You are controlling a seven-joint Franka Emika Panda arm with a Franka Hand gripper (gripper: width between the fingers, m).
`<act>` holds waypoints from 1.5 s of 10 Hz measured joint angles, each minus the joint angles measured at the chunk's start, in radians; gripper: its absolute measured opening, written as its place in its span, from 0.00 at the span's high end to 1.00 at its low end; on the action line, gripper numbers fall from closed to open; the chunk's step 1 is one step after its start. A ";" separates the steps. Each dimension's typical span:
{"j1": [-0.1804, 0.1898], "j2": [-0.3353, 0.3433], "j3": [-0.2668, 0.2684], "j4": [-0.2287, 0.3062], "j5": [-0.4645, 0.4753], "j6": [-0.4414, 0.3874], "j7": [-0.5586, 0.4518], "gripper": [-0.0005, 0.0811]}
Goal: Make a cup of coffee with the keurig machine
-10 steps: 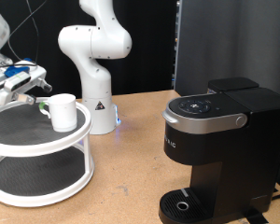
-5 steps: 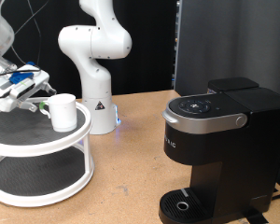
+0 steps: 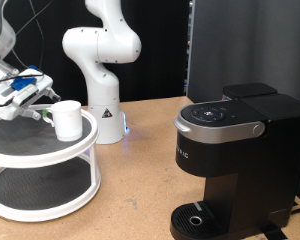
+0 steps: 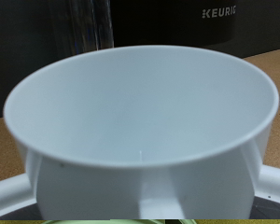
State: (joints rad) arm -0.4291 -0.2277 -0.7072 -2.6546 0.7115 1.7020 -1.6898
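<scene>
Gripper (image 3: 36, 107) beside the plain white ceramic mug (image 3: 68, 118); you can't tell the fingers' spread.
Mug stands on the white two-tier round stand (image 3: 50, 160). Black boxy coffee maker (image 3: 235, 160) reads "KEURIG" (image 4: 221, 12).

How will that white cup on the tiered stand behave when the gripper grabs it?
The cup looks like rigid glazed ceramic, so probably stiff but slippery and chippable. It appears empty, likely light. Upright on the stand's top shelf beside the gripper, it might tip if nudged.
</scene>
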 joint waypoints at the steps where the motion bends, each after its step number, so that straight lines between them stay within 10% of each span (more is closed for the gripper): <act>1: 0.000 -0.001 0.000 0.000 0.004 -0.001 0.003 0.00; 3: 0.000 -0.005 0.000 0.000 0.017 -0.001 0.029 0.06; 5: 0.000 -0.014 0.006 0.001 0.030 0.001 0.064 0.50; 8: 0.000 -0.021 0.017 0.006 0.041 0.001 0.094 0.67; 9: 0.000 -0.022 0.018 0.007 0.042 0.001 0.098 0.89; 15: 0.000 -0.033 0.020 0.026 0.043 -0.037 0.130 0.91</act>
State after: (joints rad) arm -0.4289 -0.2604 -0.6874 -2.6286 0.7546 1.6645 -1.5597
